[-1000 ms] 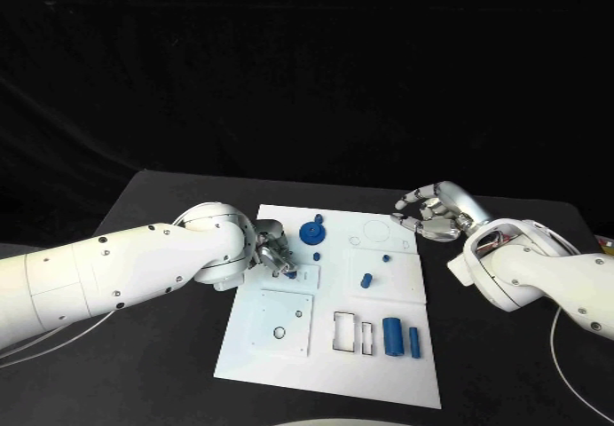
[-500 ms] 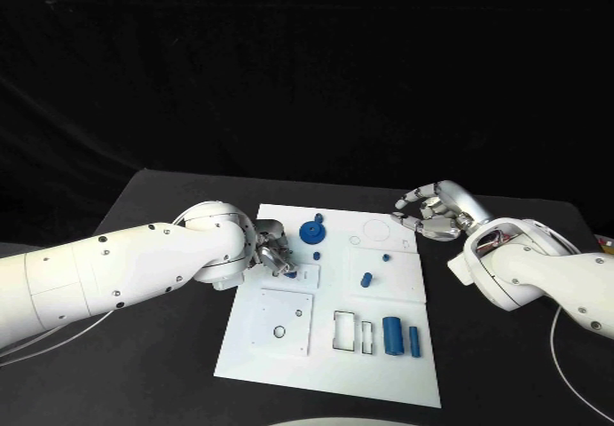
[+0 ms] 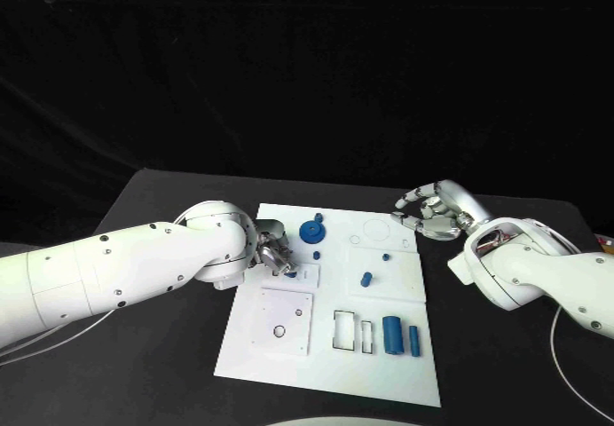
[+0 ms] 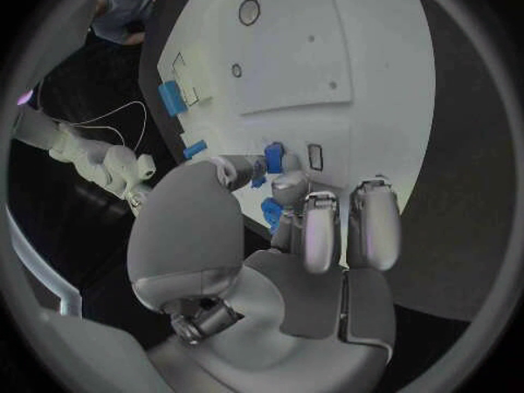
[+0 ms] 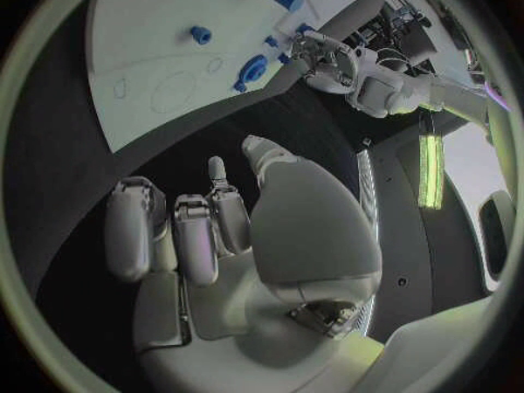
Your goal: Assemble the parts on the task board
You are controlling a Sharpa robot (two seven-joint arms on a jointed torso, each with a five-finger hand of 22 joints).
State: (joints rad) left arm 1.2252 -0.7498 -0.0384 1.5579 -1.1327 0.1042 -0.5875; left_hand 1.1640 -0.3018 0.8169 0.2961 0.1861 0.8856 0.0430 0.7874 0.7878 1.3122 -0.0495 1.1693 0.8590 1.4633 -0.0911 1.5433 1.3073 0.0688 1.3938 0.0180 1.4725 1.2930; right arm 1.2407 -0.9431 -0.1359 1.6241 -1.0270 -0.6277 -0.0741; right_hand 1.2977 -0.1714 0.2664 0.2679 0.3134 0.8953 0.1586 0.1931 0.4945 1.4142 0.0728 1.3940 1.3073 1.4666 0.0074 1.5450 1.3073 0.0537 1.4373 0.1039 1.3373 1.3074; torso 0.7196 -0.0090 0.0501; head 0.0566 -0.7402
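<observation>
Left hand [image 3: 272, 255], fingertips pinching a small blue plastic peg [image 3: 292, 273], sits mid-left over white task board [image 3: 384, 373]; right hand [image 3: 431, 216], loosely curled and holding nothing, hovers off upper right.

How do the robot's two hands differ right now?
The left hand is over the white board, its fingers working at a small blue part; the right hand hangs off the board's far right corner, over the black table. The left hand's fingers close around a part; the right hand's fingers are curled in with nothing in them. Both are silver hands on white arms.
</observation>
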